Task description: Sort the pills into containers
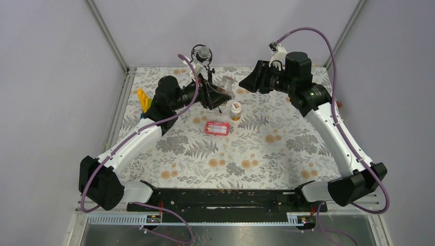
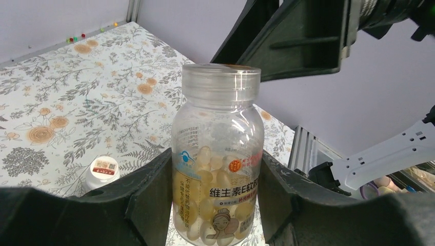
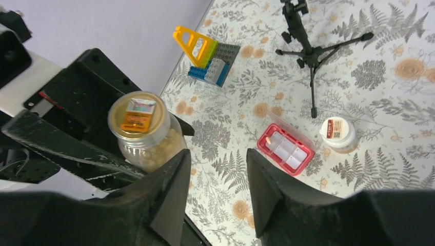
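Currently left end effector is clamped on the clear yellowish bottle, fingers on both sides of its lower body, bottle upright and lifted off the counter. The clear cap is on and the pills are piled inside, pale yellow softgels. Right end effector has its jaws apart with nothing between them. It hangs close to the bottle at cap height: in the right wrist view the bottle sits just beside its left finger, not in the gap.

Progress: early, I'd say. No pills are loose on the cloth. The pink box lies open on the counter, its compartments near bare; one orange speck at its end could be a pill, too small to tell. The white-capped bottle stands capped just beside the box. Left to do: cap off, pills out, sorted.

Outward: tripod behind the box, toy-brick block at the left edge
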Robot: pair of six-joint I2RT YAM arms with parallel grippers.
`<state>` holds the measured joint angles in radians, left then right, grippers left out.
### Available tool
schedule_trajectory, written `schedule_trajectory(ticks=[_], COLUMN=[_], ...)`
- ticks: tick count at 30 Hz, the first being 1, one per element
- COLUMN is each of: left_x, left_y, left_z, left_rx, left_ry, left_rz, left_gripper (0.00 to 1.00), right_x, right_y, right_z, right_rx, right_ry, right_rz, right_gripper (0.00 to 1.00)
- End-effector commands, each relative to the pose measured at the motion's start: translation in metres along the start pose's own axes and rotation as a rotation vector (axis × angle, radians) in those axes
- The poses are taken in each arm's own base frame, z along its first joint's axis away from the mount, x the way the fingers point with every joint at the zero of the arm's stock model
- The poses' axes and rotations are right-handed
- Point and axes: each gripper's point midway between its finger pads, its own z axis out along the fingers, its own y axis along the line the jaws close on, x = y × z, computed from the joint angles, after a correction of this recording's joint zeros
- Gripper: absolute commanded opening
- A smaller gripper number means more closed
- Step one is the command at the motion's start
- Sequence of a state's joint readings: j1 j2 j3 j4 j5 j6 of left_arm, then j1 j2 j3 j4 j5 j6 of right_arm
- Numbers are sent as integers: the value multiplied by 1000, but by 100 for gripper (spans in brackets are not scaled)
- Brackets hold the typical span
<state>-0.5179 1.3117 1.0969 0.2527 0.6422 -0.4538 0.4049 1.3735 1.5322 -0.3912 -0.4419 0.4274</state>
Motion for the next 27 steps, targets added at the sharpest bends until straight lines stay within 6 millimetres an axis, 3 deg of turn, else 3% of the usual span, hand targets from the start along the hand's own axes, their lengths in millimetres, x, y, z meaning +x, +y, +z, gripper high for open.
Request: schedule_trajectory(ticks=[1,4,6,8,13,19,23,27], left_x=[-30,-27,-24,-21,-16,-15,-14,-13], left_y=[-14,-13,-13,-15,-17,-16,-13,-12], left_z=[-3,-2,-1,-2,-2,-2,-3,-5], left_rx=[31,36,39,56,78,73,53,53], left_ry=[-99,-82,-68,-49,-24,-19,-14,-1], left_rz=[72,79,88,98,116,113,114,114], left_gripper=[0,0,0,0,0,0,0,0], right_x=[-2,-11,-18,-19,-20,-14,-8,2], right_y=[11,29,45,59,70,78,75,77], right_z=[-8,-8,-8,-5,9,20,20,10], right_rx=[-57,-151,-235,-306,-322,-323,-318,-366], right_ry=[-36,-83,-105,-81,-67,-23,10,58], right_rz=[-28,2,7,25,41,34,-22,-118], right_gripper=[56,83,91,92,89,75,50,36])
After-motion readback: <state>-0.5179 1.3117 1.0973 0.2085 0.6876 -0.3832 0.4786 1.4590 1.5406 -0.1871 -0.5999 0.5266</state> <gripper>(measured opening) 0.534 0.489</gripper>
